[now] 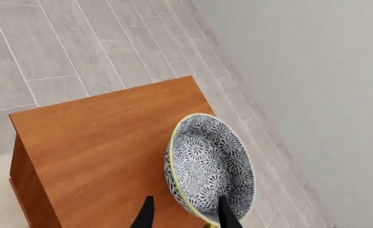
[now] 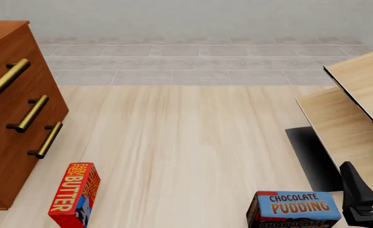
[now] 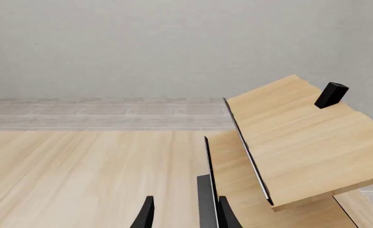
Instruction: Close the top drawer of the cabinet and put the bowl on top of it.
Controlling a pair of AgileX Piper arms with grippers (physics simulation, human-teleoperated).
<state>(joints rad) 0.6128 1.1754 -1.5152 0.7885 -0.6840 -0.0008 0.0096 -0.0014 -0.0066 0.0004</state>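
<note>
The right gripper's (image 3: 184,214) two black fingertips (image 3: 146,213) stand apart with nothing between them, over a pale light-wood plank tabletop (image 3: 78,175). Just beside that gripper rises a pale light-wood furniture piece (image 3: 300,137) of tilted flat panels with dark edges. A small black block (image 3: 331,94) sits on the furniture's uppermost panel. Beyond the furniture lie grey floor tiles (image 3: 104,111) and a plain grey wall (image 3: 142,47).

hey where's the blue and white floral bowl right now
Only the left wrist view shows it: the floral bowl rests by the open left gripper on the reddish-brown wooden cabinet's top.
</note>
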